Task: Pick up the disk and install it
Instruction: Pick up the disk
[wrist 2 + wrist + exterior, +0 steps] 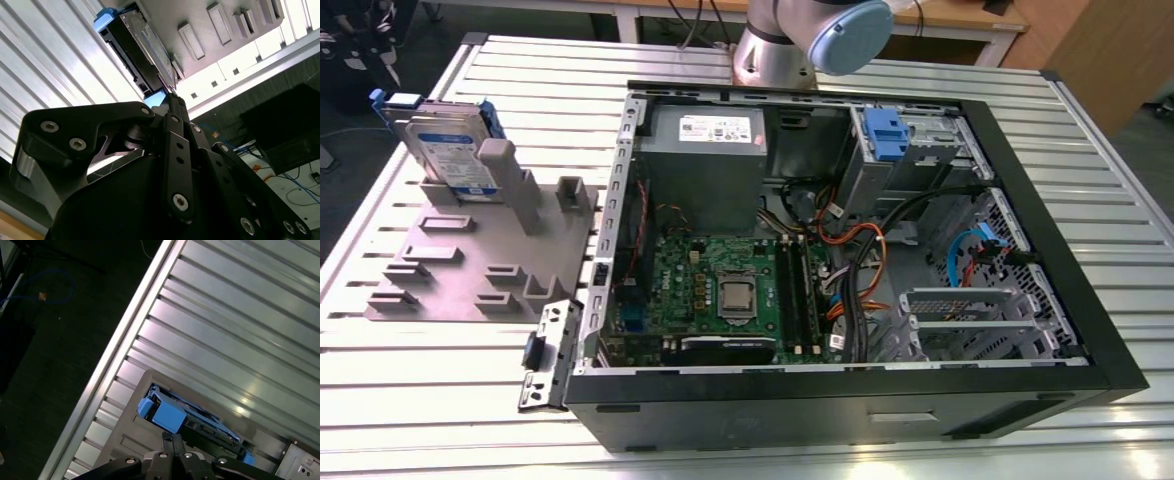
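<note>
Two dark fingers bring the hand [173,439] to a narrow point, tip against tip with nothing between them, in both wrist views. Beyond those tips, and apart from them, stands the disk [447,148]. It is upright on its long edge, its white-and-blue label facing the exterior camera and its blue rails showing at the ends. It sits slotted into a grey holding fixture [454,270], a flat plate with raised blocks and posts, with one tall post just beside the disk. The fixture lies on the ribbed metal surface [440,385], at the exterior view's left.

In the exterior view the nearest thing is the black wall of an open computer case [854,385], lying on its side beside the fixture. Inside it come the green motherboard [720,290] and, towards the exterior view's right, a grey metal drive cage [961,320] with loose cables around it. Farther back sit the grey power-supply box [707,150] and a small blue latch piece [887,135]. Behind the case's far wall rises the robot arm [801,40] — silver with a pale blue joint cap.
</note>
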{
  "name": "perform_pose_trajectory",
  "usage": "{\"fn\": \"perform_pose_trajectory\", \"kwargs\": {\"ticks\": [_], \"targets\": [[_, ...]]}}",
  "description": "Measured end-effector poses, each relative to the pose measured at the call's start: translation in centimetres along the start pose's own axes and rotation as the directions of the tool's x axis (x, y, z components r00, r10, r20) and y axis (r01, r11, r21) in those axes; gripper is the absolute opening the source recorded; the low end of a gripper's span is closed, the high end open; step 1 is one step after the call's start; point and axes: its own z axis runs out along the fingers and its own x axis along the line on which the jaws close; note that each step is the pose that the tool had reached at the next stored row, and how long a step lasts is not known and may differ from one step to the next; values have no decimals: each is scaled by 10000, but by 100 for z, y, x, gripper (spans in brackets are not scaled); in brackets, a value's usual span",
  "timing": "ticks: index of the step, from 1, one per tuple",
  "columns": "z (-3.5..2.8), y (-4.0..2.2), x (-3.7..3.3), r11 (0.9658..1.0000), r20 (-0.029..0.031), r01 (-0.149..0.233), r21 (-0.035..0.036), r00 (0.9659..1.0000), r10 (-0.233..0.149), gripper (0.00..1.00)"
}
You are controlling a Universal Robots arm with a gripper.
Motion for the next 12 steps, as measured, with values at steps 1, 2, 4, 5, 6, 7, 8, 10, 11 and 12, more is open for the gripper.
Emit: {"fn": "perform_pose_trajectory", "kwargs": {"ticks": [1, 2, 4, 5, 6, 7, 8, 10, 11, 12], "targets": [[0, 0, 0, 10000, 0, 20, 0, 10000, -20, 11], [0, 0, 0, 10000, -1, 39, -1, 10000, -39, 11], [0, 0, 0, 10000, 0, 78, -1, 10000, -78, 11], [0, 0, 0, 10000, -1, 99, -1, 10000, -99, 11], [0, 0, 0, 9999, -1, 119, -1, 9999, -119, 11], [0, 0, 0, 9999, -1, 141, -1, 9999, -141, 11], [0, 0, 0, 9999, -1, 161, -2, 9999, -161, 11], [0, 0, 0, 9998, -2, 201, -3, 9998, -201, 11], [0, 0, 0, 9998, -1, 220, -3, 9998, -220, 11], [0, 0, 0, 9997, -2, 239, -3, 9997, -239, 11]]}}
